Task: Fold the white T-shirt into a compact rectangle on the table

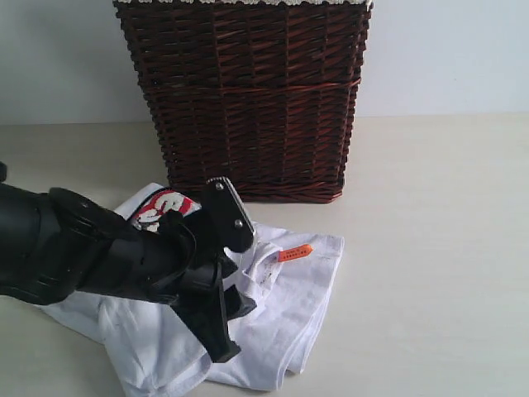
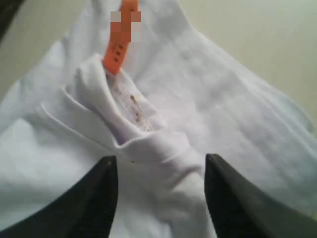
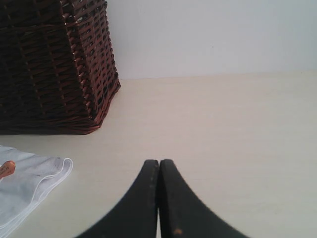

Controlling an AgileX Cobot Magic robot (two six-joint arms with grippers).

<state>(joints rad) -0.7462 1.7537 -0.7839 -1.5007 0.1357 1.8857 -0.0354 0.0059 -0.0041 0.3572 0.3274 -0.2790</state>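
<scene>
The white T-shirt (image 1: 289, 306) lies crumpled on the table (image 1: 438, 207) in front of the basket. Its red-outlined lettering (image 1: 165, 207) shows at the back left and its orange tag (image 1: 295, 253) at the collar. My left gripper (image 1: 241, 285) hangs low over the middle of the shirt. In the left wrist view the gripper (image 2: 161, 158) is open, its jaws apart on either side of a raised ridge of cloth just below the collar and the orange tag (image 2: 121, 44). My right gripper (image 3: 159, 161) is shut and empty over bare table (image 3: 223, 124), right of the shirt's edge (image 3: 25, 183).
A tall dark wicker basket (image 1: 248, 91) with white lace trim stands behind the shirt, against the pale wall; the same basket (image 3: 49, 64) shows in the right wrist view. The left arm's black body hides the shirt's left part.
</scene>
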